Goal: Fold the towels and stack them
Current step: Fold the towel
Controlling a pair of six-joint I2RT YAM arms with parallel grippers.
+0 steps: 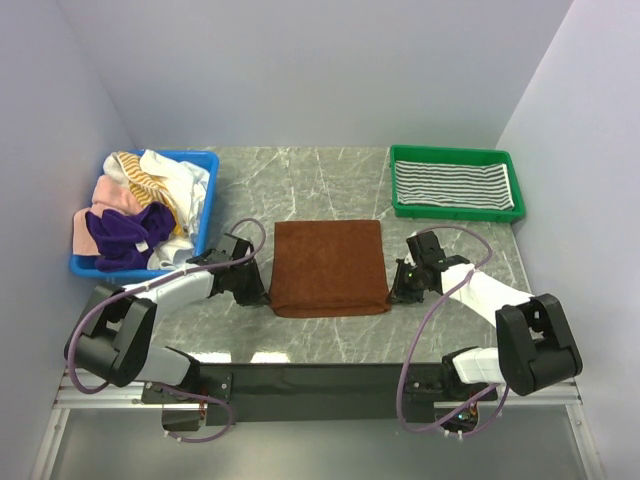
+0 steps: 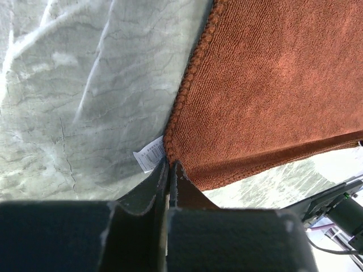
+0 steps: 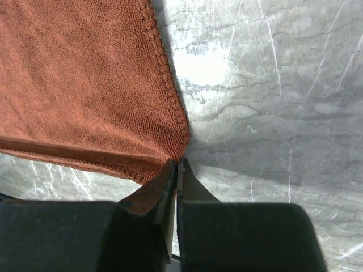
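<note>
The pincer [image 2: 170,173] was clamped on the near corner of the brown towel [image 2: 272,85], which lay flat on the grey marbled surface [image 2: 85,102]. A white label [image 2: 148,154] stuck out beside that corner, on the surface.

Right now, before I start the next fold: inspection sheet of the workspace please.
Surface: grey marbled table, dry and flat.
Job's things: brown towel spread flat at centre; striped towel folded in the green tray, far right; towel pile unfolded in the blue bin, far left.
Clutter: nothing seen.
Grippers: left gripper shut on the brown towel's near-left corner; right gripper shut on its near-right corner.
Cables: purple cables loop along both arms; none lies on the brown towel.
Surroundings: plain white walls on three sides.
</note>
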